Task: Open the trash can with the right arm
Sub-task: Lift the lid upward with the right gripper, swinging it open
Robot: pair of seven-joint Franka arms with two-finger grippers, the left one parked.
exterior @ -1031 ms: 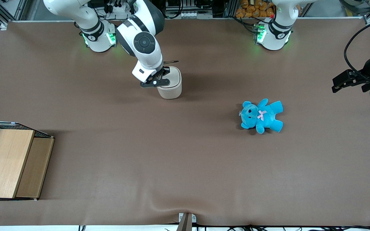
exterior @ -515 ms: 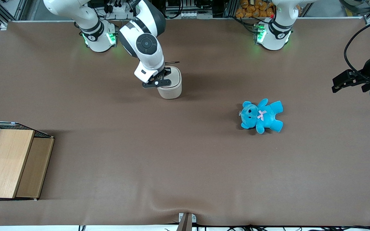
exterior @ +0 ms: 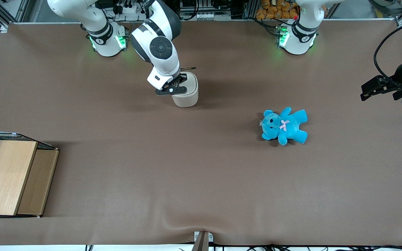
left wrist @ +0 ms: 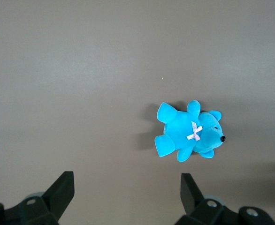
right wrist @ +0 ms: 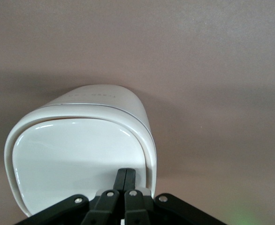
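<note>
The front view looks down from high on the whole surface (exterior: 201, 181). The right wrist view looks closely down on the trash can (right wrist: 81, 154), past the closed end effector (right wrist: 126, 177). The left wrist view looks down on the teddy bear (left wrist: 187, 131), which the front view shares.

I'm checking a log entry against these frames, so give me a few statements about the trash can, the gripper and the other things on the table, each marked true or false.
1. The trash can has its lid down. True.
2. The gripper is shut, its fingertips together over the lid's edge. True.
3. The teddy bear lies inside the trash can. False: it lies on the table, apart from the can, toward the parked arm's end.
4. The wooden box touches the trash can. False: it sits far off, nearer the front camera.
5. The teddy bear is red. False: it is blue.
</note>
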